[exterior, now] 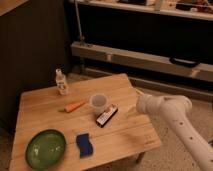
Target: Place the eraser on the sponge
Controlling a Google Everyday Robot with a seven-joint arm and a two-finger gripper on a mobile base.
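The eraser [107,115], a black block with a whitish face and a reddish edge, lies flat near the middle of the wooden table [130,137], just in front of the cup. Toward the front edge, down and left of the eraser, the blue sponge [84,144] rests on the wood. My gripper [131,111] reaches in from the right on a white arm and hangs well above the table, a short way right of the eraser and apart from it. Nothing is seen in its grasp.
A translucent cup [98,103] stands right behind the eraser. An orange carrot [75,106] lies to its left, and a small bottle [61,82] stands at the back left. A green bowl [46,148] sits at the front left, beside the sponge. The table's right edge runs under my arm.
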